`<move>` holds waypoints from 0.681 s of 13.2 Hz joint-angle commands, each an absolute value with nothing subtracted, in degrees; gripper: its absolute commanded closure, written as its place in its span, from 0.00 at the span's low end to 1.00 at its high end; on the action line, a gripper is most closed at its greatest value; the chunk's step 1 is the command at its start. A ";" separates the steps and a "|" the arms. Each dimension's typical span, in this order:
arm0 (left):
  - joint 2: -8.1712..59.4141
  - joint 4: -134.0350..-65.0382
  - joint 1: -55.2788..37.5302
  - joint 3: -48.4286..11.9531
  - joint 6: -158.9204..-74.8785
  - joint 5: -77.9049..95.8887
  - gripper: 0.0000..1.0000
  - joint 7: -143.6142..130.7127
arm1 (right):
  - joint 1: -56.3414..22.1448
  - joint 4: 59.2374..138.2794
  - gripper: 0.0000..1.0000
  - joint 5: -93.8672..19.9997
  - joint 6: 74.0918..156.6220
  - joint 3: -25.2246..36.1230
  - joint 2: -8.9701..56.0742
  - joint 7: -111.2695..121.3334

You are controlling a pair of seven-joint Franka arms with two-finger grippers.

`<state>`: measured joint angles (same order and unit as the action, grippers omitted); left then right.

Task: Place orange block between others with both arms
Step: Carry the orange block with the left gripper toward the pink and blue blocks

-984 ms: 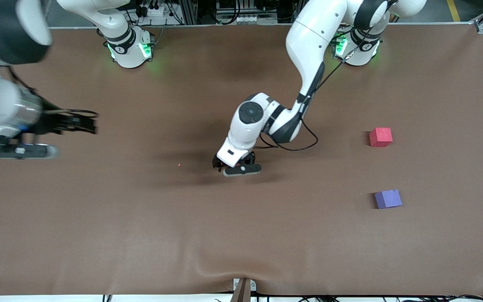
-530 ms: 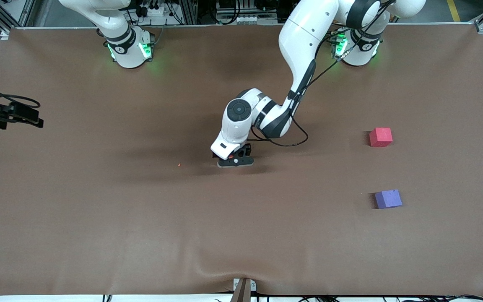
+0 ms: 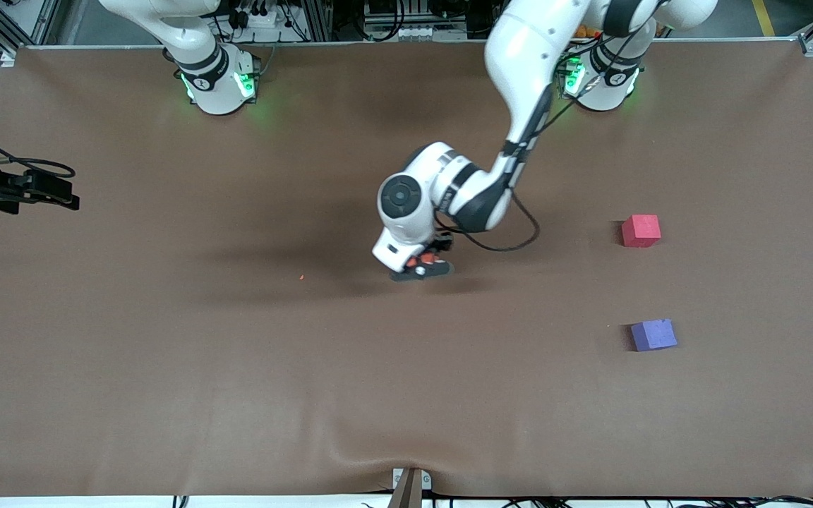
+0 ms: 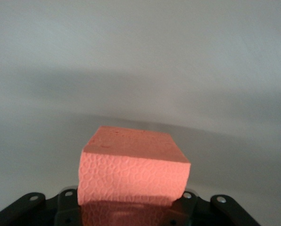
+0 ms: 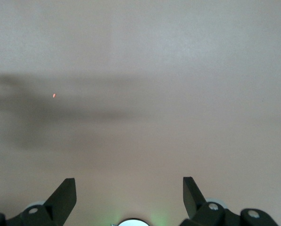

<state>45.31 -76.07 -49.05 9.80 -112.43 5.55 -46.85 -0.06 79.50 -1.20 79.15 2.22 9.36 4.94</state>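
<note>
My left gripper (image 3: 424, 268) is low over the middle of the table, shut on the orange block (image 3: 422, 262). In the left wrist view the orange block (image 4: 133, 169) fills the space between the jaws, just above the brown table top. The pinkish-red cube (image 3: 641, 230) and the purple-blue cube (image 3: 653, 334) lie toward the left arm's end of the table, the purple-blue one nearer to the front camera. A gap separates them. My right gripper (image 3: 53, 194) waits over the table's edge at the right arm's end, and it (image 5: 128, 194) is open with nothing between its fingers.
A tiny orange crumb (image 3: 301, 277) lies on the brown cloth between the two grippers. A metal bracket (image 3: 410, 483) sits at the table's near edge, where the cloth wrinkles. The arm bases (image 3: 219, 81) stand along the table's back edge.
My left gripper has shut on the orange block and shifted slightly toward the two cubes. My right arm has drawn back to its end of the table and stopped.
</note>
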 commanded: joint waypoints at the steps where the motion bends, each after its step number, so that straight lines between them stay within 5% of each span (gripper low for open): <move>1: 39.04 -78.83 -36.34 8.53 -108.20 4.66 1.00 -39.31 | 1.84 80.33 0.00 -0.26 77.44 1.67 8.09 6.15; 6: 30.34 -94.36 -21.30 8.53 -110.64 4.22 1.00 -25.87 | 1.67 79.72 0.00 -0.18 77.34 1.41 7.91 6.24; 9: 25.42 -107.18 -15.74 8.44 -121.95 4.31 1.00 -19.09 | 1.76 79.63 0.00 -0.17 77.34 1.58 7.12 6.24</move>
